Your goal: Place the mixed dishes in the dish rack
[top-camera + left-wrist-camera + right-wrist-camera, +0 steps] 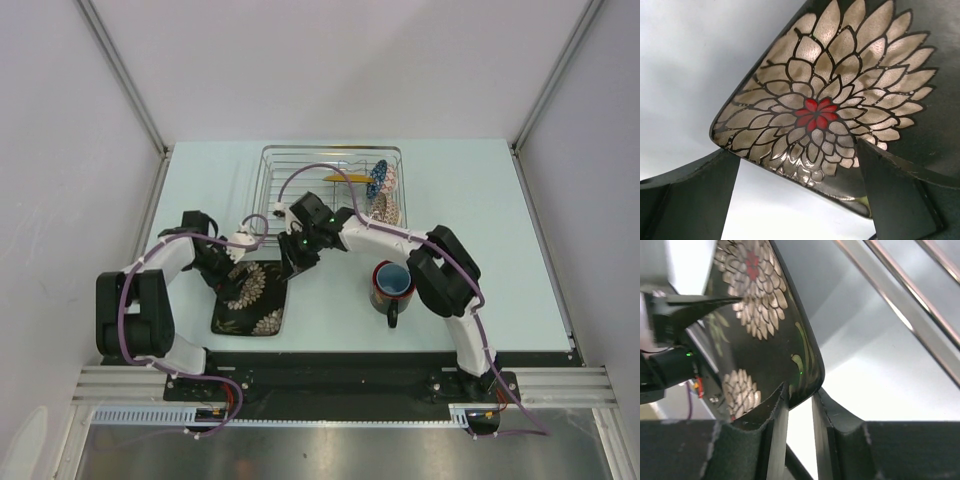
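A silver wire dish rack (330, 148) sits at the far middle of a pale table (500, 250). In its right half a round yellow plate (350, 178) and two small bowls, one blue (377, 182) and one brown-speckled (386, 208), stand on edge. Just in front of the rack's near left corner is a square black floral plate (255, 305). The right gripper (800, 407) is closed to a narrow gap, pinching the plate's rim. The left gripper (797, 150) has its fingers spread wide with the plate's corner between them; I cannot tell whether they touch it. A dark red-rimmed mug (392, 283) stands upright on the table in front of the rack's right side.
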You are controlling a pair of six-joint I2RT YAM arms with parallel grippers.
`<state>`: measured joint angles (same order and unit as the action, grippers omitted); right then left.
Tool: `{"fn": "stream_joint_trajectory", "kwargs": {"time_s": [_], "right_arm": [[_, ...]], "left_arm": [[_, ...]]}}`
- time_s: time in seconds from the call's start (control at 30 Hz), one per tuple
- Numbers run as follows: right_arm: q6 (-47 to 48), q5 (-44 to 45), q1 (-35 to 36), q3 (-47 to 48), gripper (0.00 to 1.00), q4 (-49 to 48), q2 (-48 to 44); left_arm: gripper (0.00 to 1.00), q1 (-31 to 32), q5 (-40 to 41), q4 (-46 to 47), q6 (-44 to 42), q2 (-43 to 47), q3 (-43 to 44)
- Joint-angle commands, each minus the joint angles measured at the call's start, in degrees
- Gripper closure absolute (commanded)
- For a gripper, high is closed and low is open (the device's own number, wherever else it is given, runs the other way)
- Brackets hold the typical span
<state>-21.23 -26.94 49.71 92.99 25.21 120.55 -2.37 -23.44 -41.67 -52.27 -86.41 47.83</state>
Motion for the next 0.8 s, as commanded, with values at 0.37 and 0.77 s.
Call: {"fn": "stream_joint_trajectory", "kwargs": {"time_s": [0.37, 0.77], "right_arm": [[-3.2, -8.8, 3.9, 19.4, 0.65, -9.6, 7.4], [0.7, -5.6, 2.8, 14.5, 0.61, -4.4, 2.8]], "left_arm": [[0.00, 3.8, -18.5, -3.6, -0.6, 8.0, 0.6], [0.00, 3.3, -18.3, -2.7, -0.5, 8.6, -0.9]]}}
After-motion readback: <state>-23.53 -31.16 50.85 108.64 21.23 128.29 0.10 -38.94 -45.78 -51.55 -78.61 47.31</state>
